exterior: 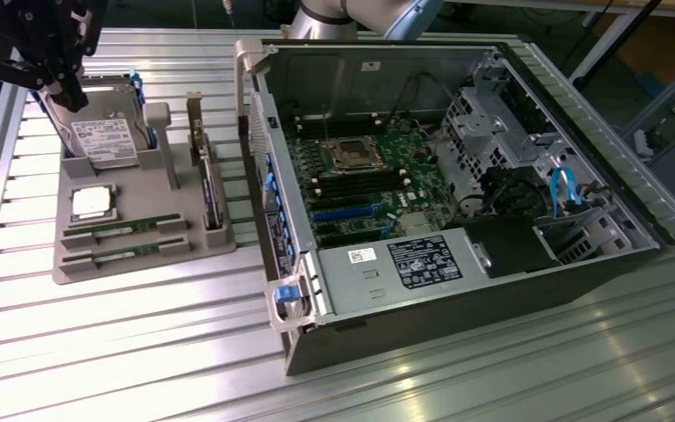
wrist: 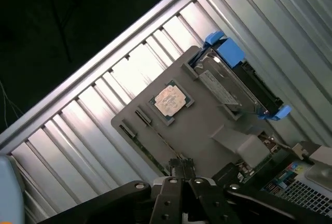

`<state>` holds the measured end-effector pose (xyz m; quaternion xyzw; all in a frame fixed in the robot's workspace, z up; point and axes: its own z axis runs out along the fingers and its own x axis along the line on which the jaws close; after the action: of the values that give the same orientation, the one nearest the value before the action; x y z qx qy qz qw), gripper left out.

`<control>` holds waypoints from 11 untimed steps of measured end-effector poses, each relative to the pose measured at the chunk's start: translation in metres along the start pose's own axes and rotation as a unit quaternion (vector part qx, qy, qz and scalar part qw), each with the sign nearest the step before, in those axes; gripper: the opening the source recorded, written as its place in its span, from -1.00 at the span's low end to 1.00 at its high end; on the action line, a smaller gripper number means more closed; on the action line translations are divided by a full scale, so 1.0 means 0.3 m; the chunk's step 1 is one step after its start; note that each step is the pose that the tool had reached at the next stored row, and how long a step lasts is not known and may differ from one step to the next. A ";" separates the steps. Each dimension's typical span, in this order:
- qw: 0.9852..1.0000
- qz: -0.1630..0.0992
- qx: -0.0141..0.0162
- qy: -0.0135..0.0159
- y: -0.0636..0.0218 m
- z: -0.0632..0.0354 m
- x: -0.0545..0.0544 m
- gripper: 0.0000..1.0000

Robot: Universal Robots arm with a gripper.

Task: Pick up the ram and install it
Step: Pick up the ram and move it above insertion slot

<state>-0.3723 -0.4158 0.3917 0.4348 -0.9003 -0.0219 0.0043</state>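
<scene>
The gripper [wrist: 181,168] hangs high at about ten o'clock in the exterior view, above the far end of the grey tray [exterior: 197,239], and its fingers are pressed together with nothing between them. The ram [exterior: 123,230] lies flat in a slot at the near end of that tray, a narrow green stick with a pale strip along it, and a second stick [exterior: 120,255] of the same kind rests in the slot just beside it, at six o'clock from the first. At twelve o'clock from the two sticks a square silver-topped CPU chip [exterior: 91,202] sits in its own recess, and beyond that a hard drive [exterior: 105,136] leans in a blue carrier, close under the gripper. A green expansion card [exterior: 206,180] stands on edge along the tray's three o'clock side. The tray rests on a slatted metal table [exterior: 138,352]. At three o'clock from the tray, just beside it, an open computer case [exterior: 314,347] lies on its side, showing the motherboard [exterior: 373,171] with its processor socket [exterior: 350,154] and dark memory slots [exterior: 337,186] near it. A labelled power supply [exterior: 420,259] fills the near part of the case. In the wrist view the closed fingertips hang over the tray, near the end of the ram slots.
</scene>
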 end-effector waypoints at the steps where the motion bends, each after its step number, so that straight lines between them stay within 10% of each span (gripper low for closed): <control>1: 1.000 -0.009 0.000 0.000 0.000 0.000 0.000 -0.80; 9: 0.996 -0.084 -0.001 0.004 0.000 0.000 0.000 -0.80; 11: 0.993 -0.120 -0.001 0.005 0.000 0.000 0.000 -0.80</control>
<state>-0.3723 -0.4158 0.3916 0.5394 -0.8418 -0.0212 0.0069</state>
